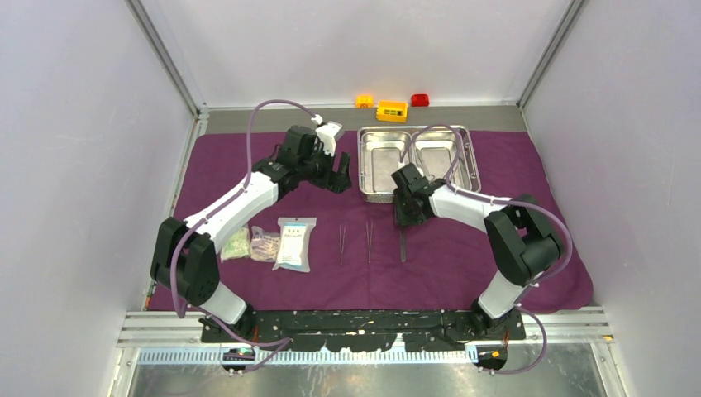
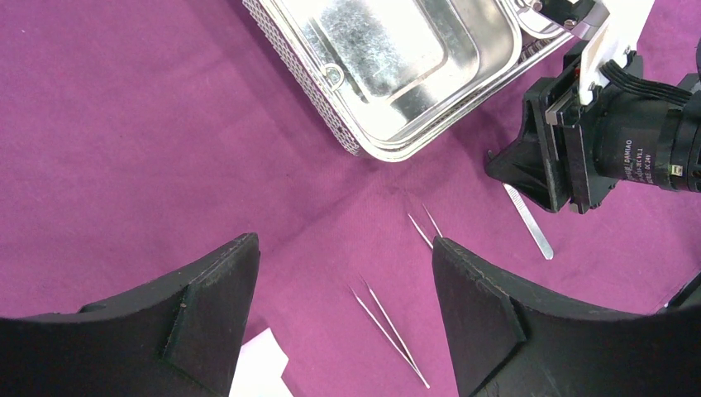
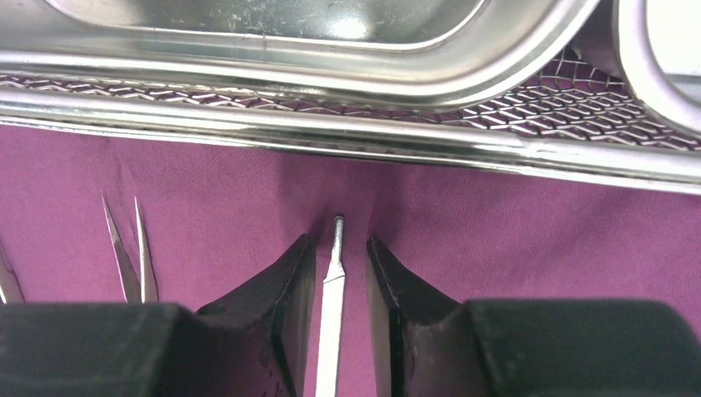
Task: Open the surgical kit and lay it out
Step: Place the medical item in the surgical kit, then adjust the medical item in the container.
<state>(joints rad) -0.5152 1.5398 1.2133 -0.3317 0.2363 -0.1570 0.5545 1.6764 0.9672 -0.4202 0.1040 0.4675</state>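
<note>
over cloth [image 3: 207, 190], right end effector [image 3: 340, 248] part-open astride steel tool [image 3: 331, 322]; left end effector [image 2: 343, 241] wide-open

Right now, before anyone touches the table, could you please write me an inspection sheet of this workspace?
Surface: dark-purple cloth spread over the table, a few soft wrinkles.
Job's things: two-compartment steel tray at the far middle; two tweezers, a scalpel handle and three packets lie in a row nearer the arms.
Clutter: three toy bricks beyond the cloth.
Grippers: left end effector open, empty, above the cloth; right end effector open, low, one finger on each side of the scalpel handle.
Cables: lilac cables loop over both arms, the right one above the tray.
Surroundings: plain pale walls.
</note>
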